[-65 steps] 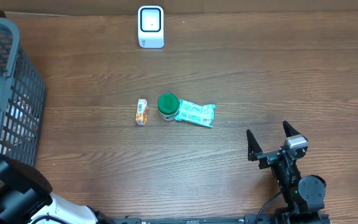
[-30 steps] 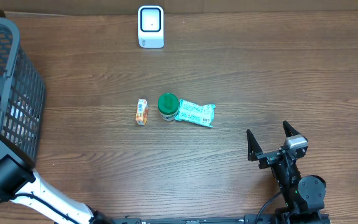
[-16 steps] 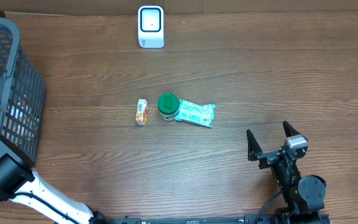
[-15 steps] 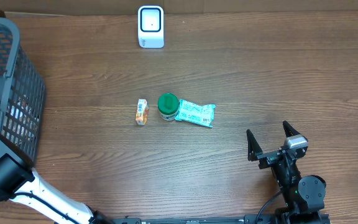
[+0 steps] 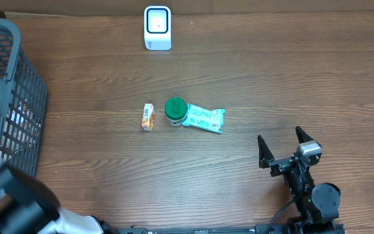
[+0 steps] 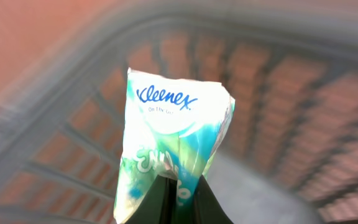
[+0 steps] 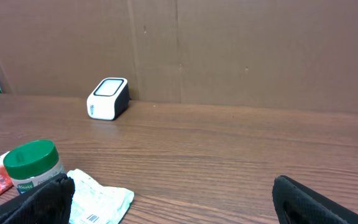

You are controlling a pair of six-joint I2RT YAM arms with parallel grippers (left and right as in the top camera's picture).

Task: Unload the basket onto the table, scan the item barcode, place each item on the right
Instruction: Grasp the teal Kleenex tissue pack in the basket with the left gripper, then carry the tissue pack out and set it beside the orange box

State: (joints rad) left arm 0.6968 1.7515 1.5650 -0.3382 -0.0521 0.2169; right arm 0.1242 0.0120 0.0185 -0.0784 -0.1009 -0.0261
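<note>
Far left, at the basket [image 5: 19, 97], freshly clamped the left gripper [image 6: 178, 194] onto the Kleenex pack [image 6: 174, 124], so ready to carry rightward to the scanner [image 5: 157, 27] at far centre; near right, leaving the right gripper [image 5: 280, 138] spread wide, empty.

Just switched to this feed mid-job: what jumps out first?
A Kleenex pack fills the left wrist view, pinched in the shut left pincer, the grey basket blurred behind it. Mid-table, an orange packet, a green-lidded jar and a second tissue pack sit in a row, with the white scanner at the far edge. The right pincer stands open, front right.
</note>
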